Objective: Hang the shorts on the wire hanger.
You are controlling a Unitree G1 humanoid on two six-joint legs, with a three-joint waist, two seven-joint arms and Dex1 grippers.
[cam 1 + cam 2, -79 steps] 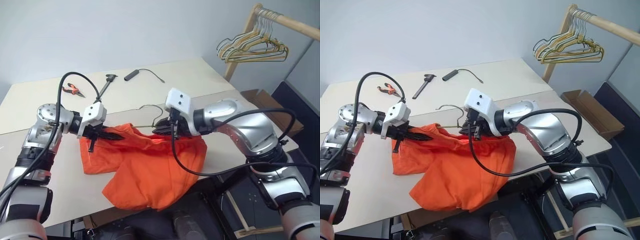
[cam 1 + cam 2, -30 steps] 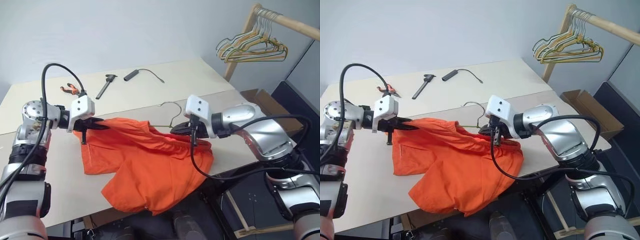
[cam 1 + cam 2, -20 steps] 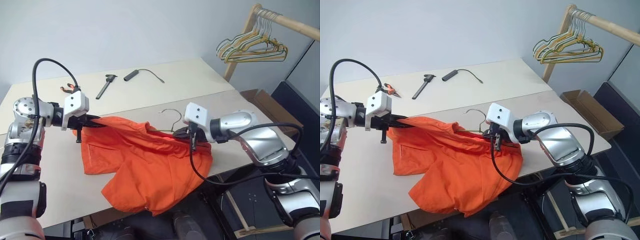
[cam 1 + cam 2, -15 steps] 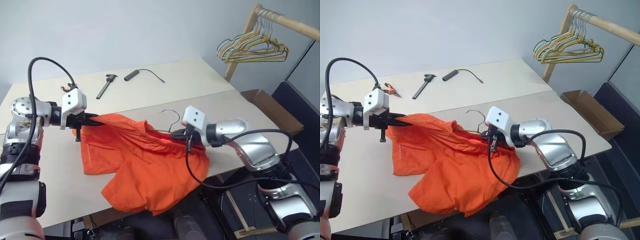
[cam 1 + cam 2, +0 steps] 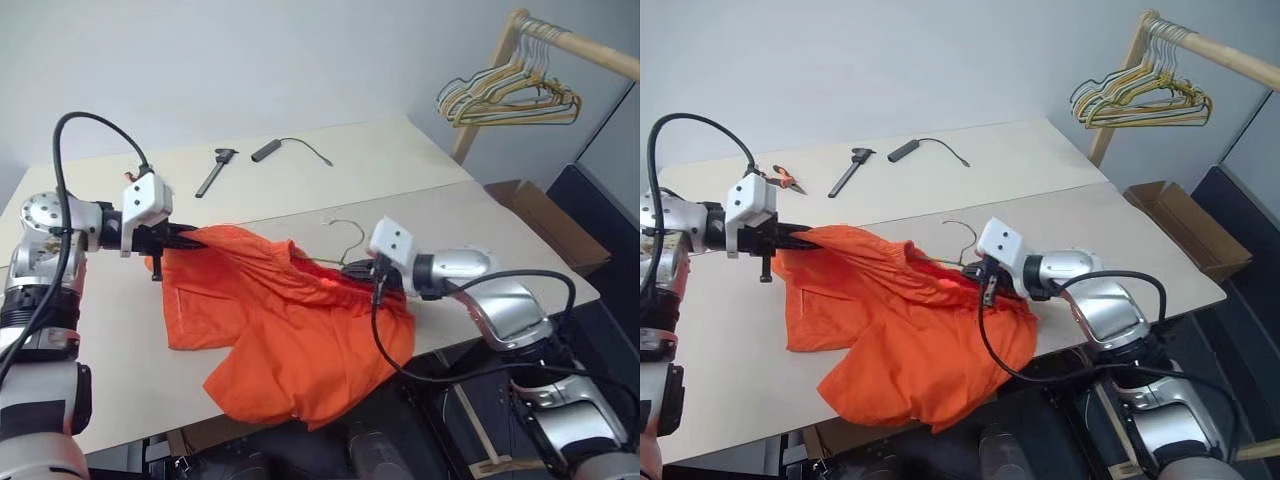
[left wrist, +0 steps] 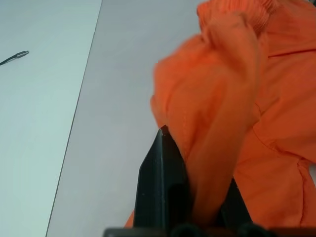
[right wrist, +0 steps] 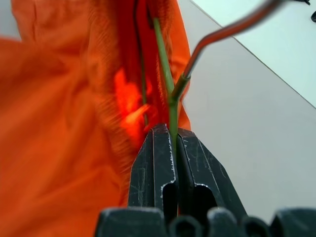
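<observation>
While L pincer [image 5: 190, 237] clamps shorts [image 5: 290, 330] fabric, R pincer [image 7: 172, 129] grips wire hanger [image 7: 170, 98] inside waistband.

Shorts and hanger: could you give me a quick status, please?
Left gripper shut on the shorts away from the waistband. Right gripper shut on the wire hanger, wire running into the shorts. Nothing in the way.

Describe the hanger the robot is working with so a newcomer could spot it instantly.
Start at the orange shorts draped over the front edge of the table. At their right end the right gripper is shut on the wire hanger, whose hook curls up above the waistband. It is single, thin and olive-grey, unlike the bunched hangers on the wooden rail.
</observation>
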